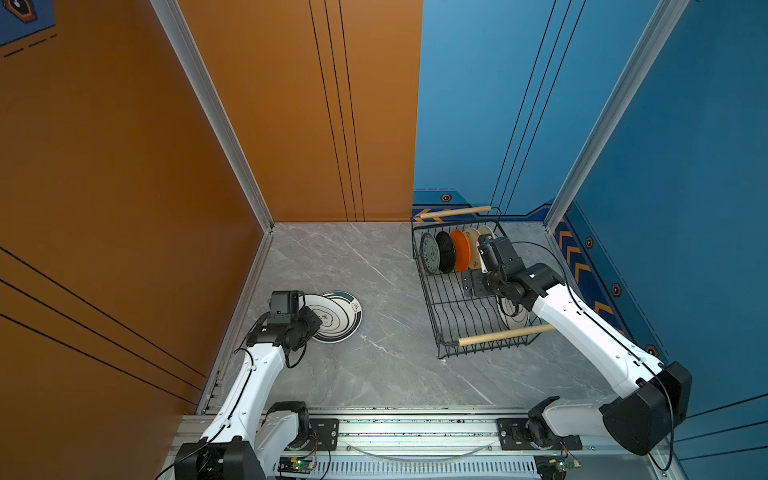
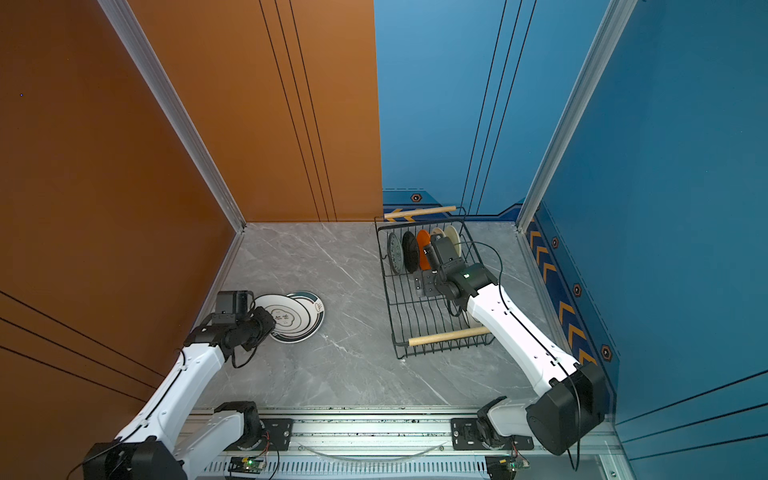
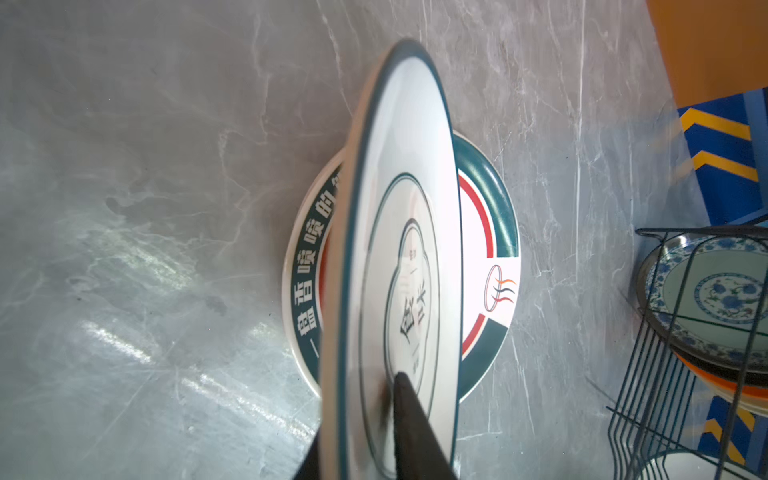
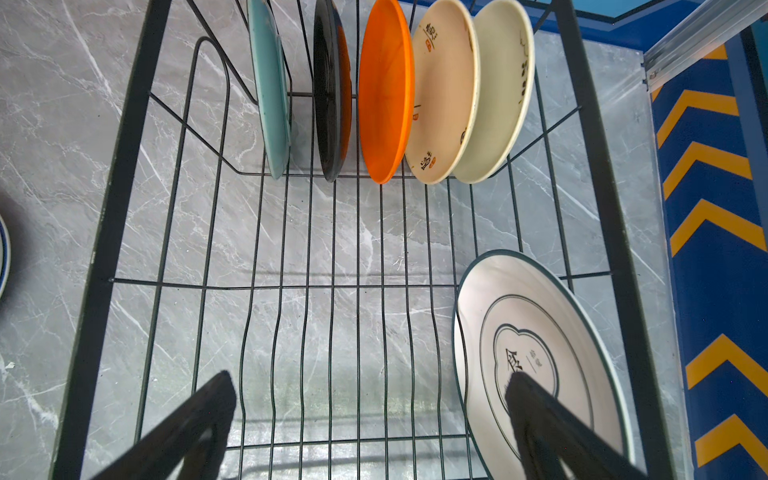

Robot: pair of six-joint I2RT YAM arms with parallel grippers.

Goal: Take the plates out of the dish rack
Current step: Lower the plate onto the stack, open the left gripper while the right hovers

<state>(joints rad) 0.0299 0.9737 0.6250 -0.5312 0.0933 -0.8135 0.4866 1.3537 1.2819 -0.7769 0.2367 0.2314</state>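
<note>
The black wire dish rack [image 1: 426, 299] [image 4: 106, 249] stands at the back right. At its far end a teal plate [image 4: 270, 83], a black one [image 4: 330, 83], an orange one [image 4: 386, 91] and two cream ones [image 4: 442, 95] stand on edge. A white dark-rimmed plate [image 4: 540, 332] [image 1: 513, 316] leans at the rack's right side. My right gripper [image 4: 374, 378] [image 1: 473, 286] hangs open above the rack, one finger in front of that plate. On the left, my left gripper [image 3: 365, 386] [image 1: 313, 322] grips a white teal-rimmed plate [image 3: 407, 166] [image 1: 332, 320] over a teal-and-red-banded plate [image 3: 494, 208] lying on the table.
Wooden rod handles [image 1: 505, 334] [image 1: 455, 212] cross each end of the rack. The orange wall [image 1: 124, 208] is close on the left, the blue wall [image 1: 685, 208] close behind and right of the rack. Grey marble table [image 1: 374, 365] lies between the arms.
</note>
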